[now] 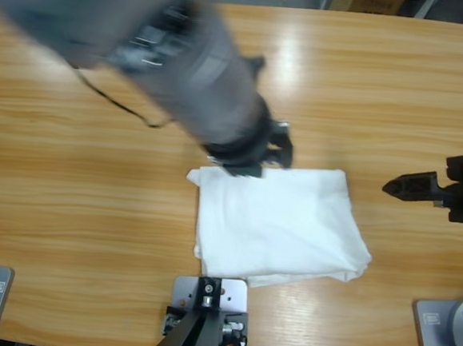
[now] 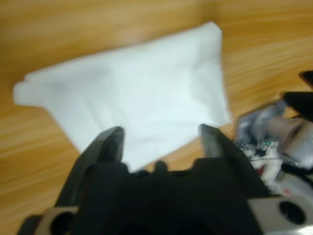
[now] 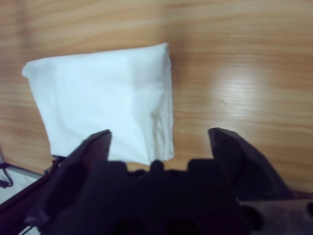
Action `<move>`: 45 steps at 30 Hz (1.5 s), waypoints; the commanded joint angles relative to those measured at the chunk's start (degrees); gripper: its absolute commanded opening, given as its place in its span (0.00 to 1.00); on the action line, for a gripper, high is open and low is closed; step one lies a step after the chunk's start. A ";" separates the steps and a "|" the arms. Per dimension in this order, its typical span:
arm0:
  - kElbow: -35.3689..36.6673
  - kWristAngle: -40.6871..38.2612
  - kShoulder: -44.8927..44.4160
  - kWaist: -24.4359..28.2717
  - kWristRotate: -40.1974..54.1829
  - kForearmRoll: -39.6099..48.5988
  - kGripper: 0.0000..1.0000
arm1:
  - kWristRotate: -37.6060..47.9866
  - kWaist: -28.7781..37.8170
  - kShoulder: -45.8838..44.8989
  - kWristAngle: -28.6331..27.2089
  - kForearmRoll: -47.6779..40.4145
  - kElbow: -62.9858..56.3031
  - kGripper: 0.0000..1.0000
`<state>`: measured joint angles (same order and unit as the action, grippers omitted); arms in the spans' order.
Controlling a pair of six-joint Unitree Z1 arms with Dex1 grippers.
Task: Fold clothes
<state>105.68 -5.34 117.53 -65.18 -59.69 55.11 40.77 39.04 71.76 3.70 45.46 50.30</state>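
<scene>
High view, left to right:
Table left half: bare wood of the table [image 1: 60, 208], plenty of room there.
Left arm: comes in from the upper left, blurred, crossing over the table top toward the middle.
Left gripper [image 1: 258, 155]: sits at the far edge of the T-shirt, near its far-left corner. In the left wrist view the left gripper [image 2: 161, 139] has its jaws spread wide with nothing between them, cloth in plain sight beyond the tips.
T-shirt [image 1: 279, 225]: white, lying folded into a compact, roughly square stack at the table's middle, close to the near edge. Flat, slightly skewed, layered edges showing along its right and near sides. Same stack in both wrist views, T-shirt [image 2: 132, 103] and T-shirt [image 3: 102, 103].
Why so: looks like the folding is mostly done, with both grippers off the cloth.
Right gripper [image 1: 411, 188]: well apart from the T-shirt, to its right, pointing at it. Right wrist view shows the right gripper [image 3: 159, 147] wide open, empty, with bare wood between it and the stack's layered edge.
Room: open table on the far side and to the right; near edge is tight.
</scene>
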 commanded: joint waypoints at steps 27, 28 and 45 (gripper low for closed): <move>19.72 -2.84 27.51 -12.15 -19.57 19.42 0.99 | 0.80 1.06 -12.65 2.10 1.38 -6.71 1.00; 19.74 -2.79 27.93 -12.11 -19.37 19.60 0.99 | 0.80 1.09 -12.97 2.10 1.38 -6.71 1.00; 5.99 4.70 24.97 -1.30 -2.61 22.71 0.90 | 0.80 1.13 -14.72 2.62 1.21 -6.79 1.00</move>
<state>124.69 -4.66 141.21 -72.05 -68.57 79.05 41.49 39.39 57.61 5.54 46.64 45.06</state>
